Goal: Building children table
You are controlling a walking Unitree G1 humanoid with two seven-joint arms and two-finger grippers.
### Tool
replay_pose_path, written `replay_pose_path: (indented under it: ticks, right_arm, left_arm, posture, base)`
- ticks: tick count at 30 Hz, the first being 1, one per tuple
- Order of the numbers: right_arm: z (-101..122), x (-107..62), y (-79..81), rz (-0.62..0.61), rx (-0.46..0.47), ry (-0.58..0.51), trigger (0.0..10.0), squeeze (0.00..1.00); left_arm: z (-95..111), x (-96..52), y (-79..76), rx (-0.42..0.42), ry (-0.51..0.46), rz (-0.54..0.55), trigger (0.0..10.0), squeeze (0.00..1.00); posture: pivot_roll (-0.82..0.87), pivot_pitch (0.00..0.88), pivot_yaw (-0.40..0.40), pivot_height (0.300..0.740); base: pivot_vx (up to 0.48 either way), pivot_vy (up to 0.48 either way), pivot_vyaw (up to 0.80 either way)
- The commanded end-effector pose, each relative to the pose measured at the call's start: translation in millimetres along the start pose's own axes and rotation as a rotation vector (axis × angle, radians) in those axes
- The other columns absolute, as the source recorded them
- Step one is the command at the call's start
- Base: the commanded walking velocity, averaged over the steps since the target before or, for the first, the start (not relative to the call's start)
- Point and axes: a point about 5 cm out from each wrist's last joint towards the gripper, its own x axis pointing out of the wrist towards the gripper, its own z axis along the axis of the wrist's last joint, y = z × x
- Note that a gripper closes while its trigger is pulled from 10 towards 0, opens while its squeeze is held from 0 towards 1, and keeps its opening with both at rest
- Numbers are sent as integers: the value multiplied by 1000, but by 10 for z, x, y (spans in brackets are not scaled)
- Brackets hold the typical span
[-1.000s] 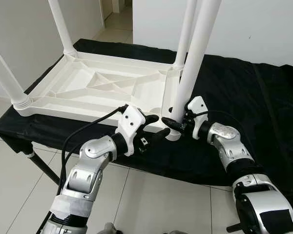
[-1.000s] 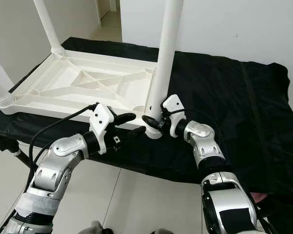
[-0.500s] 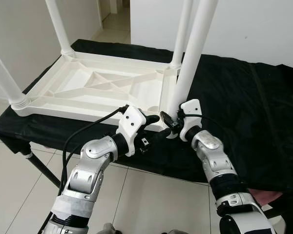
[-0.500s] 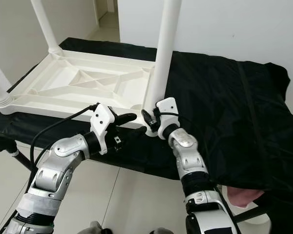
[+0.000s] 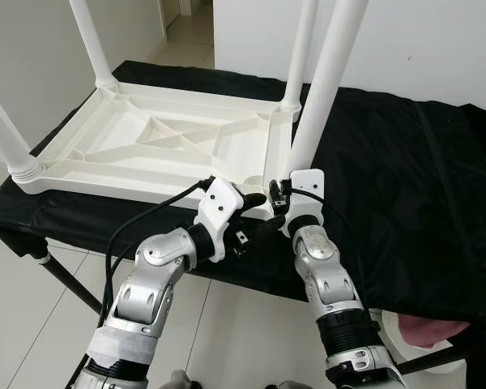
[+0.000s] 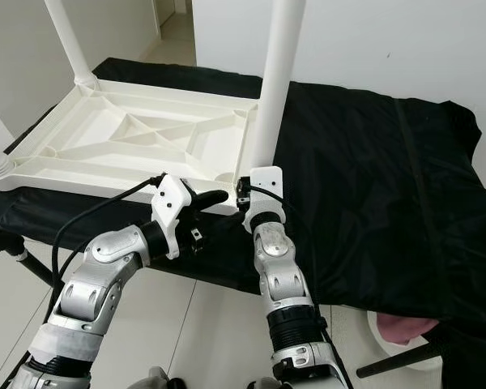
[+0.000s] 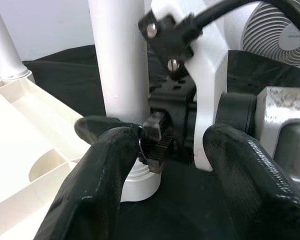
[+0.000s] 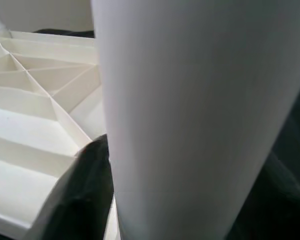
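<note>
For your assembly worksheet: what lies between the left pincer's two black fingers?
In the left wrist view, the right pincer, clamped on the base of the white table leg, sits between the left pincer's two spread fingers, above black cloth.

No legible text, seemingly.

A plain room in a home is showing here: pale glossy floor tiles [image 5: 32,324] are running under a folding work table draped in a black cloth [image 5: 421,178], with bare white walls [image 5: 437,49] standing behind it. At the far left an open doorway [image 5: 188,16] is leading onto more tiled floor, and a pink cloth [image 5: 425,331] is lying low at the right.
</note>
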Motion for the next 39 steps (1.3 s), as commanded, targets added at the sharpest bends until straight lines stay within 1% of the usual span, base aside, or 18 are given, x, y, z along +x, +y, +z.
replay_pose_path:
  ticks: [1,3,8,9,10,12,14,18,20,23,26,32,33,34,35,36,37,39]
  right_arm:
    - [-22,-14,-17,-6,13,19,10000,1000]
    - [-18,-19,-16,-2,12,22,10000,1000]
    - [-14,-27,-78,175,-18,43,10000,1000]
    - [-22,-22,-134,253,-38,57,10000,0]
    - [-22,-22,-134,253,-38,57,10000,0]
    - [-9,-6,-232,445,-91,58,10000,0]
    - [-9,-6,-232,445,-91,58,10000,0]
    - [33,25,-299,656,-174,42,10000,0]
    - [34,65,-305,704,-204,45,10000,0]
    - [34,65,-305,704,-204,45,10000,0]
    - [-40,214,-285,751,-287,96,10000,0]
    - [-176,275,-220,771,-300,171,10000,0]
    - [-199,278,-212,777,-293,185,7725,0]
    - [-199,278,-212,777,-293,185,7725,0]
    - [-231,273,-199,784,-287,198,4706,0]
    - [-231,273,-199,784,-287,198,4706,0]
    - [-258,269,-193,797,-276,206,0,0]
    - [-303,253,-188,818,-265,211,0,0]
  left_arm:
    - [-10,-18,47,4,5,102,10000,0]
    - [-7,-15,49,4,4,104,10000,0]
    - [-1,-20,34,2,1,102,10000,0]
    - [-2,-25,35,2,1,102,10000,0]
    - [-2,-25,35,2,1,102,10000,0]
    - [-2,-28,38,2,1,102,10000,0]
    - [-2,-28,38,2,1,102,10000,0]
    - [4,-25,45,2,0,101,10000,0]
    - [8,-25,48,4,0,102,10000,0]
    - [8,-25,48,4,0,102,10000,0]
    - [19,-24,57,8,-3,106,10000,0]
    - [30,-24,68,11,-6,112,10000,0]
    - [32,-25,71,12,-6,113,10000,0]
    - [32,-25,71,12,-6,113,10000,0]
    - [33,-28,74,13,-6,115,10000,0]
    - [33,-28,74,13,-6,115,10000,0]
    - [36,-32,75,14,-6,116,10000,0]
    - [38,-40,77,15,-5,117,10000,0]
  posture:
    - [-93,52,-3,740]
    - [-92,51,-3,740]
    - [-91,52,-2,740]
    - [-91,54,-1,740]
    - [-91,54,-1,740]
    - [-91,54,-1,740]
    - [-91,54,-1,740]
    - [-86,51,5,740]
    - [-86,51,5,740]
    - [-86,51,5,740]
    - [-78,45,6,740]
    - [-78,45,6,740]
    - [-78,45,6,740]
    - [-78,45,6,740]
    - [-63,39,3,740]
    - [-63,39,3,740]
    - [-60,39,4,740]
    - [-60,40,8,740]
  base:
    - [0,0,0]
    - [0,0,0]
    - [0,0,0]
    - [0,0,0]
    - [0,0,0]
    - [0,0,0]
    - [0,0,0]
    - [0,0,0]
    - [0,0,0]
    - [0,0,0]
    - [0,0,0]
    - [0,0,0]
    - [0,0,0]
    - [0,0,0]
    - [0,0,0]
    - [0,0,0]
    - [0,0,0]
    - [0,0,0]
